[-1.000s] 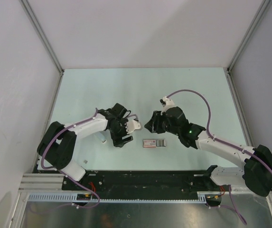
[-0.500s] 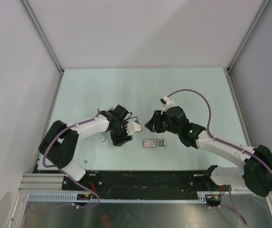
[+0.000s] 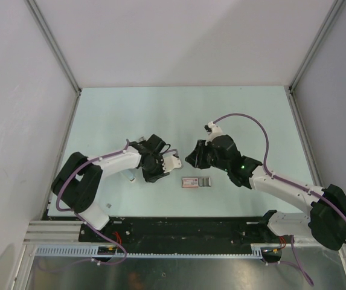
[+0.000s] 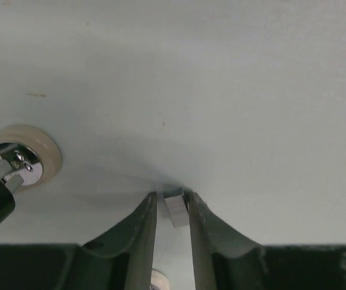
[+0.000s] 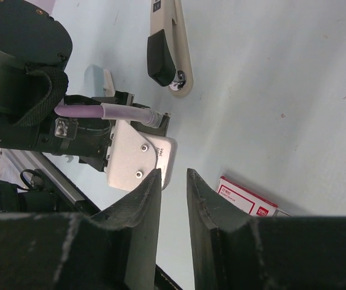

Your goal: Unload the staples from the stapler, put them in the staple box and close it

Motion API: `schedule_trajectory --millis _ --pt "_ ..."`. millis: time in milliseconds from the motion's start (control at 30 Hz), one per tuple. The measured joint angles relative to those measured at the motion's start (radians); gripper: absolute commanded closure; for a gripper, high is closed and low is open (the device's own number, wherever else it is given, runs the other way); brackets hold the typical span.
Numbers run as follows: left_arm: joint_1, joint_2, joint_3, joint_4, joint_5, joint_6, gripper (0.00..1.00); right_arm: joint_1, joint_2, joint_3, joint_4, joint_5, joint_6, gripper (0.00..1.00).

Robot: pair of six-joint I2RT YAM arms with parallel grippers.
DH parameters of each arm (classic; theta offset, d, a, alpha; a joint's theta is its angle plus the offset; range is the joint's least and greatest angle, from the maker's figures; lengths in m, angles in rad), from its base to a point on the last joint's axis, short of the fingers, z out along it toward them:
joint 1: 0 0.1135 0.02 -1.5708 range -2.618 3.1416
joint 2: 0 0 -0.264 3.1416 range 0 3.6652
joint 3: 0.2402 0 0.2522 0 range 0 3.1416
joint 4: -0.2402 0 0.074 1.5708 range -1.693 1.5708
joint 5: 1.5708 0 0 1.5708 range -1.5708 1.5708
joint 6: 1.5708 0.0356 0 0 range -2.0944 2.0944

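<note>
Looking through the left wrist camera, I see the left gripper (image 4: pixel 173 199) bent low with its tips on the worktop (image 4: pixel 233 90). Its jaws are almost closed and pinch the staples (image 4: pixel 176 210). The stapler (image 4: pixel 17 158) lies near, not touching them. The right gripper (image 5: pixel 174 176) hovers tilted above the worktop, its jaws only a narrow slit apart and empty. The red and white box (image 5: pixel 245 196) lies just beside it, and the left wrist stands close in front.
</note>
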Motion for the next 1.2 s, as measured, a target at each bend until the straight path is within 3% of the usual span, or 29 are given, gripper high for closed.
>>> schedule_trajectory --millis 433,733,933,1200 --pt "-0.006 -0.043 -0.021 0.010 -0.022 -0.028 0.95 -0.019 -0.037 0.000 0.001 -0.026 0.001 0.72" --pt "-0.006 -0.268 0.065 -0.051 0.031 -0.088 1.00 -0.066 -0.093 0.000 0.001 -0.061 0.012 0.74" --pt "-0.006 -0.402 0.113 -0.115 0.181 -0.084 1.00 -0.067 -0.105 0.000 0.000 -0.069 0.015 0.74" --pt "0.003 -0.539 0.216 -0.230 0.504 -0.044 1.00 -0.067 -0.104 0.000 0.025 -0.086 0.004 0.67"
